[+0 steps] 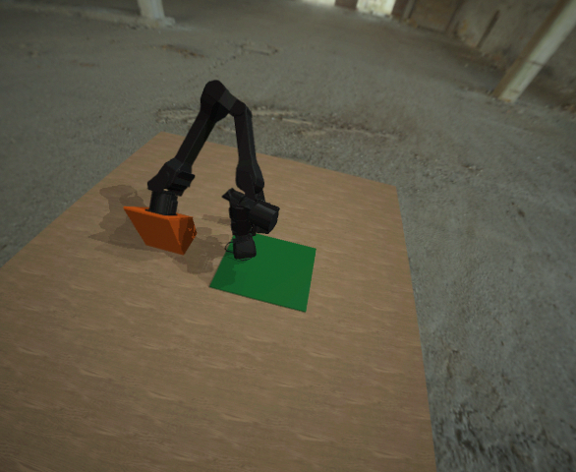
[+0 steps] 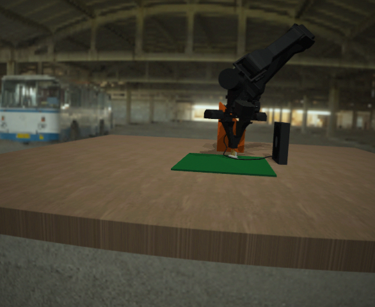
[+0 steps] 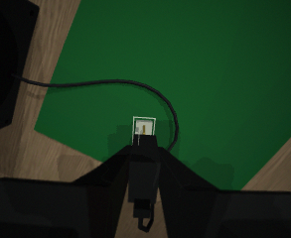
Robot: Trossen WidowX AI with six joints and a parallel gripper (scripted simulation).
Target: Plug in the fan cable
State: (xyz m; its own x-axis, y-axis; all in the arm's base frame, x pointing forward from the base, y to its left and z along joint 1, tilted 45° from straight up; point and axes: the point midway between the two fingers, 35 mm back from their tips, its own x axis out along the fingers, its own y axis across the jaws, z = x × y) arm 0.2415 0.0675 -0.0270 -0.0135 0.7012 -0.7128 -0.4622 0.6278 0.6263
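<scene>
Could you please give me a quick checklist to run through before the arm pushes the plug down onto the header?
1. Hand shut on the plug: ok.
2. Plug lined up with the white four-pin header in the wrist view: ok, roughly.
3. Plug fully seated on the header: cannot tell; the hand hides the joint.
4. Cable slack, curving over the green board to the fan: ok.
5. Fan upright beside the board: ok.
6. Hand off plug and board: not ok.

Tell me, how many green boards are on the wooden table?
1. The green board lies flat on the wooden table, next to the orange robot base. The gripper, holding the plug, hangs right over its white header.
</scene>
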